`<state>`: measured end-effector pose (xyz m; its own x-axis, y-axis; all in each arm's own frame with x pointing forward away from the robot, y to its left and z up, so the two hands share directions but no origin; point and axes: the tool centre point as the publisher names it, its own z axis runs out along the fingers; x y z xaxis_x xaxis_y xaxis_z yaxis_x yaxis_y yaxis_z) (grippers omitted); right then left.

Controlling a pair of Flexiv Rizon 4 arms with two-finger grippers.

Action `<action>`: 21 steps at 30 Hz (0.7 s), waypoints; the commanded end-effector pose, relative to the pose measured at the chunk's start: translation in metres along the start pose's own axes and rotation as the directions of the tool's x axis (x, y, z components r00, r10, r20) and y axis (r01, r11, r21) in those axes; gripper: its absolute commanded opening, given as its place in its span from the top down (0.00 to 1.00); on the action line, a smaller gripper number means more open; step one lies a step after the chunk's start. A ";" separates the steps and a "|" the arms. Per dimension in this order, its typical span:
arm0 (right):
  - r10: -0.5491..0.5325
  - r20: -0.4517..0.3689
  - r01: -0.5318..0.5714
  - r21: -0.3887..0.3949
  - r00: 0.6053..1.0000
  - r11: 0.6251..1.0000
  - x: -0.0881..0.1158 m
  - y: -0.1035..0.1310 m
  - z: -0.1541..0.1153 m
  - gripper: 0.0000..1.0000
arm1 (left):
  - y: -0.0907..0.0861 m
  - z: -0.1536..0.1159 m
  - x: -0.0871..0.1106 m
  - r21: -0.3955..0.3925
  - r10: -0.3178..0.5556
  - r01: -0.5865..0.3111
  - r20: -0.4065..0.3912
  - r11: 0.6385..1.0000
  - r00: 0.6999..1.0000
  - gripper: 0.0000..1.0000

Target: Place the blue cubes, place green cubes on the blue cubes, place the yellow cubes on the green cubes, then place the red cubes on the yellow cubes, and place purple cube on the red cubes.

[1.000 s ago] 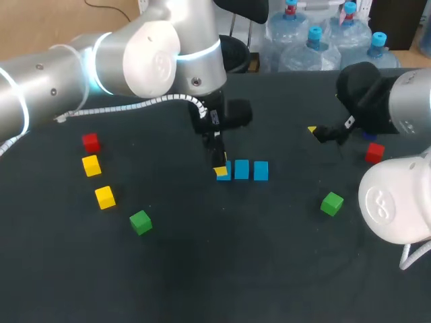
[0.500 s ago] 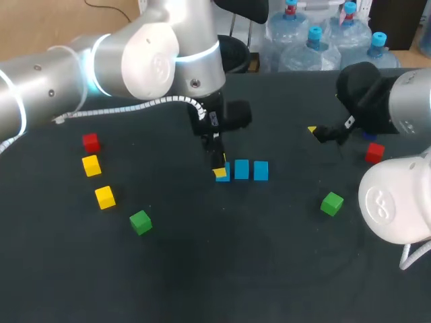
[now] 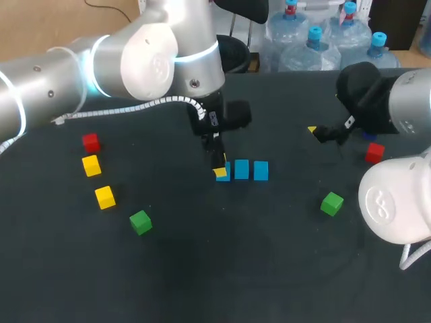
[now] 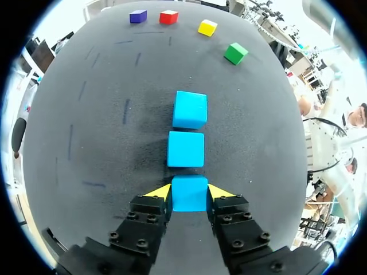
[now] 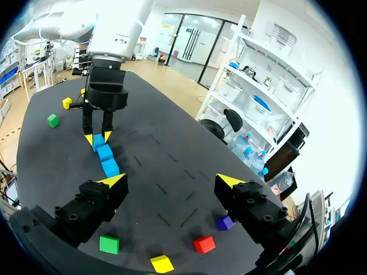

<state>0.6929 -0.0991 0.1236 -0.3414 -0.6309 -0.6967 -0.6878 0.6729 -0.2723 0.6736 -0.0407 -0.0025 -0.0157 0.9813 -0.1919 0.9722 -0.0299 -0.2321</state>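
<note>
Jaws of our left gripper (image 4: pixel 189 192) grip the third blue cube (image 4: pixel 190 195), down on the surface (image 4: pixel 86 143) in line with the other two blue cubes (image 4: pixel 186 149); right gripper (image 5: pixel 172 182) jaws gape wide, empty. We judge the blue layer nearly done. Green cubes (image 3: pixel 140 221), yellow cubes (image 3: pixel 104 196), red cubes (image 3: pixel 90 142) and purple cube (image 4: pixel 137 16) lie loose, nothing stacked.

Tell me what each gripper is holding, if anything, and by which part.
Left gripper: the blue cube nearest it, pinched between the fingertips at two opposite side faces. Right gripper: open, holding nothing.
</note>
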 end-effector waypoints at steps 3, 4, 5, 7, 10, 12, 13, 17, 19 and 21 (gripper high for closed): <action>0.000 -0.001 0.000 -0.002 1.000 1.000 0.000 -0.001 -0.001 0.00 | -0.001 0.001 0.000 -0.002 0.005 -0.005 -0.001 1.000 1.000 1.00; 0.000 -0.001 0.000 -0.002 1.000 1.000 0.000 -0.001 -0.001 0.00 | -0.001 0.001 0.000 -0.003 0.006 -0.006 -0.001 1.000 1.000 1.00; 0.000 -0.001 0.000 -0.002 1.000 1.000 0.000 -0.001 -0.001 0.00 | -0.001 0.002 0.000 -0.003 0.006 -0.006 -0.002 1.000 1.000 0.86; 0.000 -0.001 0.000 -0.002 1.000 1.000 0.000 -0.001 -0.001 0.00 | -0.001 0.002 0.000 -0.002 0.007 -0.007 -0.004 1.000 1.000 0.64; 0.000 -0.001 0.000 -0.002 1.000 1.000 0.000 -0.001 -0.001 0.00 | -0.001 0.002 0.000 -0.003 0.005 -0.005 -0.005 1.000 1.000 0.00; 0.000 -0.001 0.000 -0.002 1.000 1.000 0.000 -0.001 -0.001 0.00 | -0.001 0.002 0.000 -0.005 0.004 -0.004 -0.005 1.000 1.000 0.00; 0.000 -0.001 0.000 -0.002 1.000 1.000 0.000 -0.001 -0.001 0.00 | -0.001 0.002 0.001 -0.005 0.004 -0.005 -0.005 1.000 1.000 0.00; 0.000 -0.001 0.000 -0.002 1.000 1.000 0.000 -0.001 -0.001 0.00 | 0.000 0.001 0.000 -0.010 0.003 -0.003 -0.002 1.000 1.000 0.00; 0.000 -0.001 0.000 -0.002 1.000 1.000 0.000 -0.001 -0.001 0.00 | 0.001 0.000 0.001 -0.014 0.001 -0.001 -0.002 1.000 1.000 0.00; 0.000 -0.001 0.000 -0.002 1.000 1.000 0.000 -0.001 -0.001 0.00 | 0.002 -0.001 0.001 -0.024 0.002 -0.003 -0.002 1.000 1.000 0.00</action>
<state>0.6929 -0.0991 0.1236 -0.3414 -0.6309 -0.6967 -0.6878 0.6729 -0.2723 0.6773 -0.0406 -0.0031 -0.0133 0.9816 -0.1903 0.9759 -0.0287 -0.2165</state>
